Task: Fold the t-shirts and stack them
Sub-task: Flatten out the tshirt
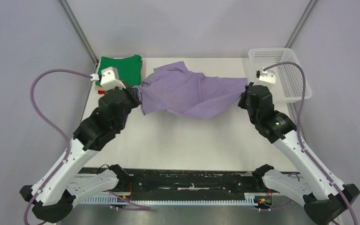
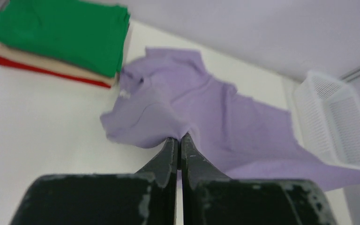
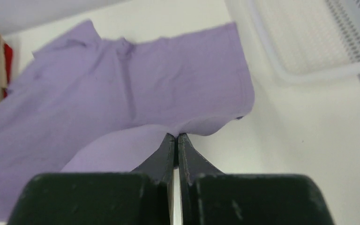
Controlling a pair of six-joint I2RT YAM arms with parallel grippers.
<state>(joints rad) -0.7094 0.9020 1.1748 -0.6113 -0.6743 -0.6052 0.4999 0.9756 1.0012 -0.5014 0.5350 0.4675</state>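
Note:
A lavender-purple t-shirt hangs stretched between my two grippers above the far middle of the table. My left gripper is shut on the shirt's left edge; in the left wrist view the cloth is pinched at the tips. My right gripper is shut on the shirt's right edge; in the right wrist view the cloth bunches at the tips. A stack of folded shirts, green on top, tan and red below, lies at the far left.
A white mesh basket stands at the far right corner, also in the left wrist view and the right wrist view. The white table lies below the shirt.

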